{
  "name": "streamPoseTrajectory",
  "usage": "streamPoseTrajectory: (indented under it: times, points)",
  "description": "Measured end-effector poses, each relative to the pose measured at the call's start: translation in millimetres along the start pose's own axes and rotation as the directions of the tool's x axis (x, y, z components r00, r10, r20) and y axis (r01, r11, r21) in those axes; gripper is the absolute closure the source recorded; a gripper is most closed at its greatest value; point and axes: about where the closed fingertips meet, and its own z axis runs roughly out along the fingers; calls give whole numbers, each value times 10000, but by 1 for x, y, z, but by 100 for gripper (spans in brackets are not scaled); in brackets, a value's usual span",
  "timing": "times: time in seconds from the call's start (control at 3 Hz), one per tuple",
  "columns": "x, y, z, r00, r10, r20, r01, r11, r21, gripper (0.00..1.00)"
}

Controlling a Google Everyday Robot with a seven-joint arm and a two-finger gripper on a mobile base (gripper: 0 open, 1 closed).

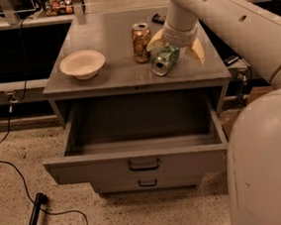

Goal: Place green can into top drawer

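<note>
The green can (165, 60) lies on its side on top of the grey cabinet (112, 75), near the front right, silver end toward the front. My gripper (174, 54) hangs right over it, open, with one yellowish finger (155, 39) on the can's left and the other on its right. The fingers straddle the can without closing on it. The top drawer (86, 168) is pulled out below, wide and deep, with a dark handle at its centre. Nothing is inside it.
An orange-gold can (141, 42) stands upright just left of the gripper. A white bowl (82, 64) sits on the cabinet's left side. The smaller lower drawer (147, 184) is shut. A black cable (17, 171) runs over the floor at left. My white arm and base (264, 162) fill the right.
</note>
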Motion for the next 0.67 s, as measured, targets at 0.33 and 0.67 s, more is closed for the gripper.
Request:
streamPoseTrajectory:
  times: [0.33, 0.67]
  points:
    - [-2, 0, 8, 9999, 3, 169, -2, 10000, -66, 0]
    - [-3, 1, 15, 9995, 66, 316, -62, 9999, -115, 12]
